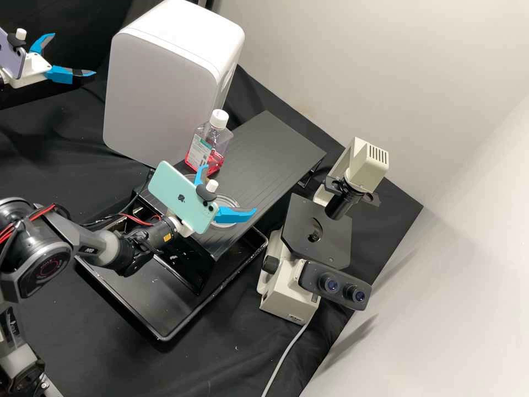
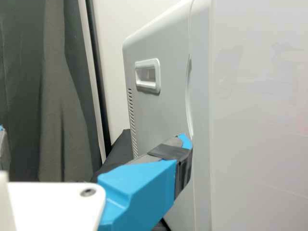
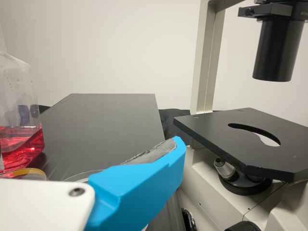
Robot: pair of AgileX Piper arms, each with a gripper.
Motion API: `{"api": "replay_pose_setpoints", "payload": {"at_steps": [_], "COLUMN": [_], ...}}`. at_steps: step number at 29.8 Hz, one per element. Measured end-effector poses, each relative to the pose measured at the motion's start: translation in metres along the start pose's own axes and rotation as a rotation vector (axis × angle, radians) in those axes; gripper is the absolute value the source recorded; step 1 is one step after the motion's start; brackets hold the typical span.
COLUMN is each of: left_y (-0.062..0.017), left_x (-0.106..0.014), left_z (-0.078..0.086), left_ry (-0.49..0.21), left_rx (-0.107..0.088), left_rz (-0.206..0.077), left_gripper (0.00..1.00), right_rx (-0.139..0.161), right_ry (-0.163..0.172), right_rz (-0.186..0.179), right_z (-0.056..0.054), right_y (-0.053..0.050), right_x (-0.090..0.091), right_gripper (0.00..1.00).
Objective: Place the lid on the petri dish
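The dish (image 1: pixel 225 202) is sitting on the black stand (image 1: pixel 270 149), just near the flask (image 1: pixel 208 144) of red liquid. I cannot tell if its lid is already on. The right gripper (image 1: pixel 231 188) is hanging over it, fingers spread wide, one on each side. I think the lid should be going down flat and centred, slowly. The dish is looking round, clear and smooth, so probably slippery. The left gripper (image 1: pixel 74 53), far left by the white box (image 1: pixel 165 77), is holding nothing, fingers apart.
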Motion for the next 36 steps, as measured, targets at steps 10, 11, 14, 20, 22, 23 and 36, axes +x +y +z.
{"api": "replay_pose_setpoints", "payload": {"at_steps": [10, 11, 14, 20, 22, 23, 36], "left_y": [0.0000, 0.0000, -0.0005, -0.0053, -0.0080, -0.0090, -0.0371], "left_x": [0.000, 0.000, 0.000, -0.003, -0.007, -0.009, -0.036], "left_z": [0.000, 0.000, 0.003, 0.022, 0.033, 0.037, 0.072], "left_ry": [0.000, 0.000, 0.001, -0.049, -0.087, -0.101, -0.303], "left_rx": [0.000, 0.000, 0.004, -0.011, -0.019, -0.028, -0.103], "left_rz": [0.000, 0.000, 0.000, -0.016, -0.028, -0.034, -0.105], "left_gripper": [1.00, 1.00, 1.00, 1.00, 1.00, 1.00, 1.00], "right_rx": [0.000, 0.000, 0.000, 0.000, 0.000, 0.000, 0.000], "right_ry": [0.000, 0.000, 0.000, 0.000, 0.000, 0.000, 0.000], "right_rz": [0.000, 0.000, 0.000, 0.000, 0.000, 0.000, 0.000], "right_z": [0.000, 0.000, 0.000, 0.000, 0.000, 0.000, 0.000], "right_y": [0.000, 0.000, 0.000, 0.000, 0.000, 0.000, 0.000], "right_x": [0.000, 0.000, 0.000, 0.000, 0.000, 0.000, 0.000], "right_gripper": [1.00, 1.00, 1.00, 1.00, 1.00, 1.00, 1.00]}}
